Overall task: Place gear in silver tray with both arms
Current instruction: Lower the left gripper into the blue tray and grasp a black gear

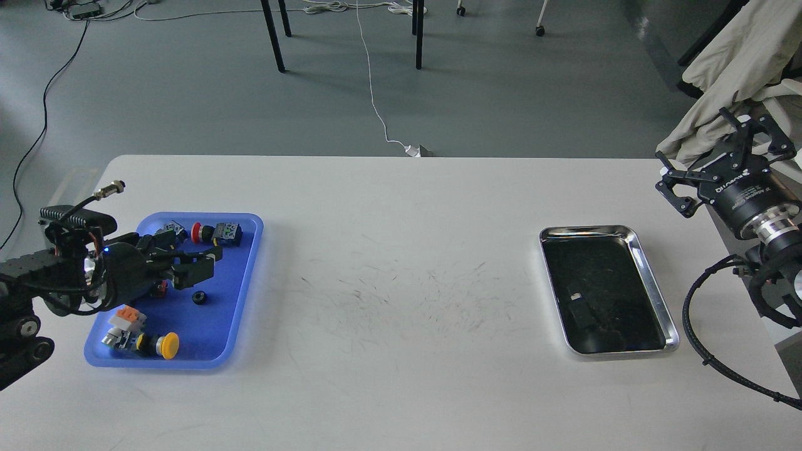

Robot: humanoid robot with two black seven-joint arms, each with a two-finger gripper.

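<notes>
Both grippers are up at opposite ends of the white table (401, 376). Nearest on the left side, the left gripper (199, 268) reaches over the blue tray (207, 360), its two black fingers spread a little apart with nothing between them. Just below the fingertips a small black gear (200, 297) lies on the blue floor of that tray, close to the gripper but not touched by it. Nearer the front rim sits a yellow push-button (164, 345), with an orange-and-white part (125, 318) just beside it. Toward the far rim of the blue tray are a red button (198, 232) and a dark switch block (227, 233), side by side.

Well apart from all this, across a scuffed stretch of tabletop, the silver tray (651, 275) lies flat near the right end, its dark bottom reflecting something overhead.

Past the table's right edge the right gripper (708, 156) hangs in the air, its open-frame claws splayed wide and holding nothing, a black cable (695, 332) looping below its wrist.

Farther back, a white cord (376, 106) runs across the grey floor between dark furniture legs (274, 37), and beige cloth (739, 69) drapes behind the right arm.
</notes>
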